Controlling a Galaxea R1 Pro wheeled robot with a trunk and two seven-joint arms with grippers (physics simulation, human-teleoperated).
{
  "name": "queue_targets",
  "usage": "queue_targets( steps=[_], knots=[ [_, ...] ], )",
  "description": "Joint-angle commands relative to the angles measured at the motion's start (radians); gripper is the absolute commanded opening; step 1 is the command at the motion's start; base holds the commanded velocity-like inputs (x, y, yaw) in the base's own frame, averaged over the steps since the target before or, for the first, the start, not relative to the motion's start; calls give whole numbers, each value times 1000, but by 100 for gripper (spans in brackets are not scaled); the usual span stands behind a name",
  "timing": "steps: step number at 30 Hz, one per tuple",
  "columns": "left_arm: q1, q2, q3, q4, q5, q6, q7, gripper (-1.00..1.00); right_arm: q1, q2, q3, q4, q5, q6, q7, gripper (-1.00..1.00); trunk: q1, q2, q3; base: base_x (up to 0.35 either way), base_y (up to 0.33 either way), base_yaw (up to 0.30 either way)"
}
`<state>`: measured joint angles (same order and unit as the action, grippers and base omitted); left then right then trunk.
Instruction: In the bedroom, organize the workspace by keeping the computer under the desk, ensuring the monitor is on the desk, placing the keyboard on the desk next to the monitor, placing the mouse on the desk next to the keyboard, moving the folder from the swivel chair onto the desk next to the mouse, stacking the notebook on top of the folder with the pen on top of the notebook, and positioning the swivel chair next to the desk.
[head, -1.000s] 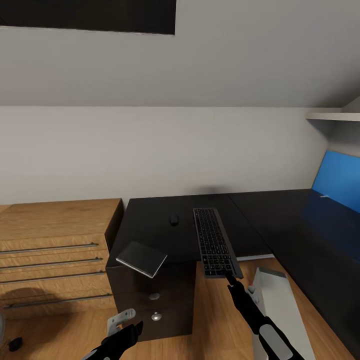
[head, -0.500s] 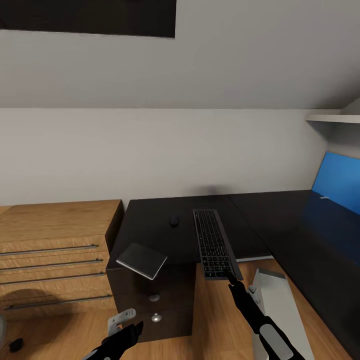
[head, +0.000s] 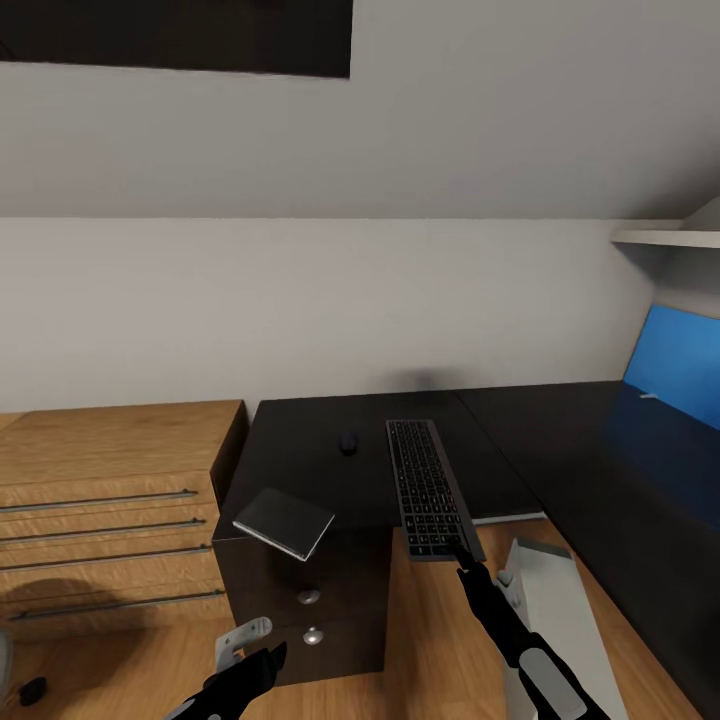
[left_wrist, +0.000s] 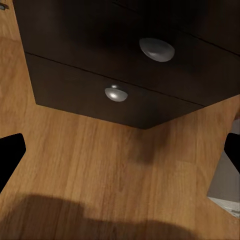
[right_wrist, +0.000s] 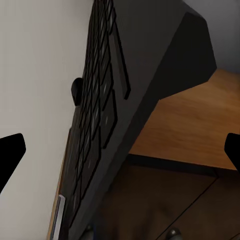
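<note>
The black keyboard (head: 425, 485) lies lengthwise on the glossy black desk (head: 560, 440), its near end jutting over the front edge. My right gripper (head: 462, 558) is at that near end, open, with the keyboard (right_wrist: 105, 100) looming between its wide-spread fingers. The small dark mouse (head: 347, 441) sits just left of the keyboard's far end. The dark notebook (head: 284, 520) overhangs the desk's left front corner. The light grey computer (head: 555, 590) stands on the floor in front of the desk. My left gripper (head: 250, 650) hangs open and empty, low before the drawers' silver knobs (left_wrist: 116, 93).
A light wooden drawer unit (head: 110, 500) stands against the desk's left side. A bright blue panel (head: 680, 365) rises at the desk's far right, below a white shelf (head: 665, 238). Wood floor (left_wrist: 100, 165) spreads in front of the drawers.
</note>
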<state>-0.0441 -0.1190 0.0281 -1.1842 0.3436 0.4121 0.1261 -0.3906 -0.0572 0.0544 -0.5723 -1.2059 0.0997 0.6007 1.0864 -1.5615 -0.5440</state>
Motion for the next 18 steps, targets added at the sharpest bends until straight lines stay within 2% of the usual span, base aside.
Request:
queue_targets(
  steps=[1, 2, 3, 16, 18],
  knots=[
    [0, -1, 1, -2, 11, 5, 6, 100, -1, -1, 4, 0, -11, 5, 2, 100, 0, -1, -1, 0, 0, 0],
    [0, -1, 1, -2, 11, 5, 6, 100, -1, -1, 4, 0, -11, 5, 2, 100, 0, -1, -1, 0, 0, 0],
    [0, -1, 1, -2, 11, 5, 6, 100, -1, -1, 4, 0, -11, 5, 2, -100, 0, -1, -1, 0, 0, 0],
    [0, -1, 1, -1, 10, 5, 6, 100, -1, -1, 4, -2, -11, 5, 7, -100, 0, -1, -1, 0, 0, 0],
    [0, -1, 1, -1, 10, -4, 7, 100, -1, -2, 4, -4, -11, 5, 9, -100, -8, 13, 5, 0, 0, 0]
  ],
)
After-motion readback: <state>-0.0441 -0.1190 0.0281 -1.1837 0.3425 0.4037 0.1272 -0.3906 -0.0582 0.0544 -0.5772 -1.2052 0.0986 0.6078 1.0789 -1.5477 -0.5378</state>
